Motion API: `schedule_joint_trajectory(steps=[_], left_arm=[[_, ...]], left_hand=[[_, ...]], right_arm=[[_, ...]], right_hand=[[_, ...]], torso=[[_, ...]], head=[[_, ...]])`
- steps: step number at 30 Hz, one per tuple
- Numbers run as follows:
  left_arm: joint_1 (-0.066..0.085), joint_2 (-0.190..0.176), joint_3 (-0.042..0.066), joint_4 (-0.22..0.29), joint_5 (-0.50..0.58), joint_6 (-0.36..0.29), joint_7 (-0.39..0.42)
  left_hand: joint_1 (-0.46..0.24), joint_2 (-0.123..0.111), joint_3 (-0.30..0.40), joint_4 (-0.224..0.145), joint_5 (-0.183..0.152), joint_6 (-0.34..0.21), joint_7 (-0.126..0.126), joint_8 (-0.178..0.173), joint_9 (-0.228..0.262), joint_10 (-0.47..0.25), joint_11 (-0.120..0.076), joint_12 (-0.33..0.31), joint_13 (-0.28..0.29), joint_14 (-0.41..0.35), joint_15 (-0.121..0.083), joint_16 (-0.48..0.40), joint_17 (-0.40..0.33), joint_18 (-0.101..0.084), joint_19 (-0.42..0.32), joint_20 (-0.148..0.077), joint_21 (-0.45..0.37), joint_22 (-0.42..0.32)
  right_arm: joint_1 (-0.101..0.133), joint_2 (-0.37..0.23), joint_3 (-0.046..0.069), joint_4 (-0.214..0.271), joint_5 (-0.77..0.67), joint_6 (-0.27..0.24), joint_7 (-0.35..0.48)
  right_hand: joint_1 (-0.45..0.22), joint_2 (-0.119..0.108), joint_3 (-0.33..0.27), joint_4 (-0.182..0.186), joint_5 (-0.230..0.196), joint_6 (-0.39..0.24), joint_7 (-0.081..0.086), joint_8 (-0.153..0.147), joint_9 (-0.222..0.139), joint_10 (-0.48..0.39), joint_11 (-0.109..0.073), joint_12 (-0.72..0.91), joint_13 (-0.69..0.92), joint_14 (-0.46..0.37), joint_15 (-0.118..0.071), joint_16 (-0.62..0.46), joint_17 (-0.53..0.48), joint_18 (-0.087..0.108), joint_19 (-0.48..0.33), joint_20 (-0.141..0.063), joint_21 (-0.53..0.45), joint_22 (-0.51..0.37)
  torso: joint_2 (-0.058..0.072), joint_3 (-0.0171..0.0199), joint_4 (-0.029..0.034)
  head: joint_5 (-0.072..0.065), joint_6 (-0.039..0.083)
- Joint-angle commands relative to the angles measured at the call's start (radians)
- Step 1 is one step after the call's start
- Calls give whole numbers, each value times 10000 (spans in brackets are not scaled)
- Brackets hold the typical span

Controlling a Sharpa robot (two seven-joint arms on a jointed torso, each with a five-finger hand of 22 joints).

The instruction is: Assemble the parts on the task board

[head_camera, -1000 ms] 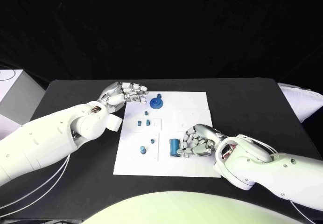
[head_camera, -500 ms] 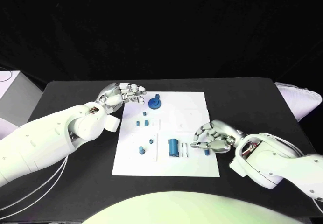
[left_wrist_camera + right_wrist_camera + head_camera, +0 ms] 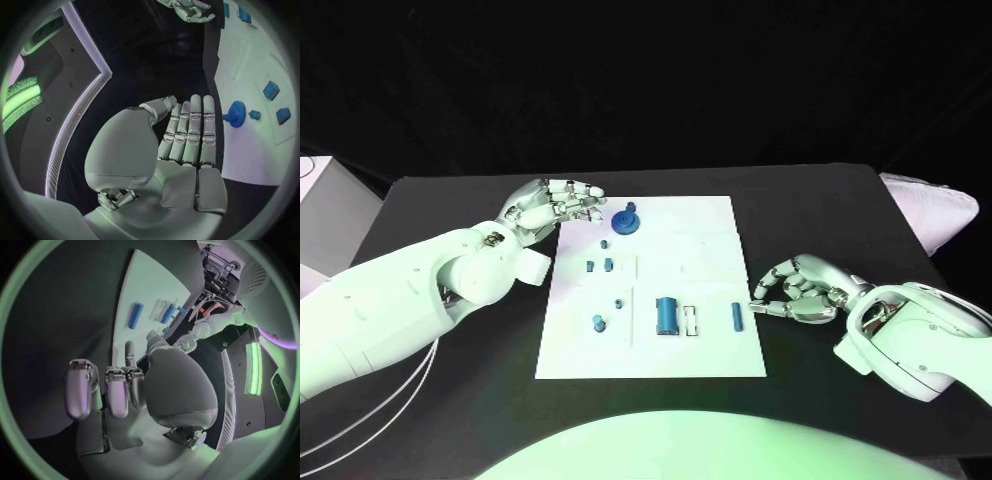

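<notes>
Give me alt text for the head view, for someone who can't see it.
A white task board lies on a black table with small blue parts on it, among them a blue gear at the far end and a slim blue bar near the right edge. The left hand hovers beside the gear, and the right hand, fingers curled and holding nothing, sits off the board's right edge.

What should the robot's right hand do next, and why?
Probably reach back to the small blue bar lying loose near the task board's right edge. The right hand hovers off the board over the black table, holding nothing, and the left hand sits at the far corner.
</notes>
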Motion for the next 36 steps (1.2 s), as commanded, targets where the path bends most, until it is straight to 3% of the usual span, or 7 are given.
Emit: schedule_joint_trajectory(steps=[1, 11, 26, 36], left_arm=[[-10, 0, 5, 40, 24, 89, 135], [-51, 13, 5, 70, 24, 114, 138], [-85, 0, 5, 99, 34, 104, 167], [-105, -48, 5, 96, 39, 106, 156]], left_hand=[[13, 80, 29, 18, 22, -25, 11, 48, 14, -77, 3, 56, 1, -64, 34, 66, 10, 114, 44, -10, -76, -14], [13, 80, 29, 18, 22, -25, 11, 48, 14, -77, 3, 56, 1, -64, 34, 66, 10, 114, 44, -10, -76, -14], [13, 80, 29, 18, 22, -25, 11, 48, 14, -77, 3, 56, 1, -64, 34, 66, 10, 114, 44, -10, -76, -14], [-8, 93, 32, 38, 24, -32, 10, 61, 17, -81, 4, 63, 1, -64, 37, 68, 10, 113, 46, -8, -85, -20]], right_arm=[[-85, -19, -9, 183, -1003, 437, -504], [-276, 266, -22, 186, -1492, 689, -1159], [-533, 961, -26, -226, -2174, 330, -2232], [-677, 1375, -28, -373, -2832, 227, -2673]], right_hand=[[-259, 15, -121, 13, 74, 147, -16, -99, -102, 794, 49, -60, 2365, 1025, 21, -25, 2497, 47, 745, 45, -51, 2162], [-750, 19, -268, 23, 177, 368, -74, -154, -253, 814, 1, -41, 2379, 1034, -21, -6, 2529, 27, 766, 18, 76, 2190], [-792, 20, -272, 9, 210, 467, -104, -130, -275, 816, -21, -39, 2381, 1034, -34, -5, 2531, 29, 766, 8, 66, 2188], [118, -189, -63, -67, -35, 594, -139, -178, -453, 820, -62, -43, 2382, 1035, -78, -4, 2533, 21, 775, -41, 105, 2197]], torso=[[11, 8, 8], [3, 1, 20], [21, -2, 34], [6, -8, 17]], head=[[-56, 1], [-39, 1], [-22, 1], [14, 1]])
